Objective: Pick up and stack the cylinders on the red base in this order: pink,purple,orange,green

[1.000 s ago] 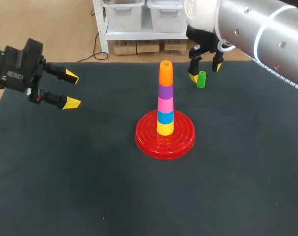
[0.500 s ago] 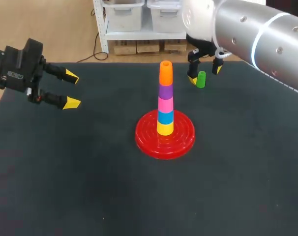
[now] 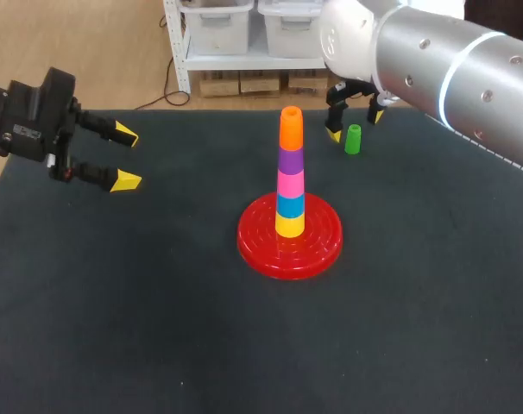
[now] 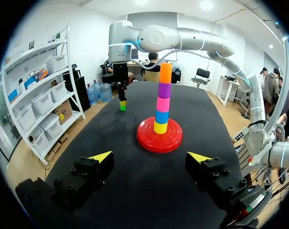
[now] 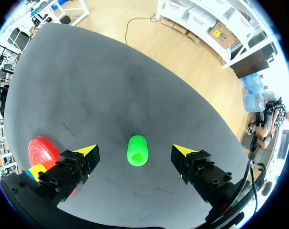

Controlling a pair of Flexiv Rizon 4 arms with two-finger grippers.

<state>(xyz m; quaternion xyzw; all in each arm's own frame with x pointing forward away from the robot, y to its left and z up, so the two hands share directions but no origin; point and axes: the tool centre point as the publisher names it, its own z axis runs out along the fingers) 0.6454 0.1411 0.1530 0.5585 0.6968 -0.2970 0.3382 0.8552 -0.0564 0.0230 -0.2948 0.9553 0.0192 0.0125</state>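
Dark mat [image 3: 115,328] covered table. Red base [image 3: 318,250] sat at centre; stack on it read yellow, blue, pink, purple, with orange [image 3: 290,129] on top. Green cylinder [image 5: 137,150] stood upright on mat at 1 o'clock from base, well apart. Right gripper [image 3: 355,125] hung over it, fingers spread wide, one on each side, neither touching. Left gripper [image 3: 125,157] at 9 o'clock, spread, empty. Judged cylinder light, rigid, smooth plastic, apt to tip or slip. Best pinched across side walls at mid-height, kept vertical.

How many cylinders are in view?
6. Five stacked on the red base, bottom to top: yellow, blue, pink, purple, orange. The green one stands on the table under the right gripper.
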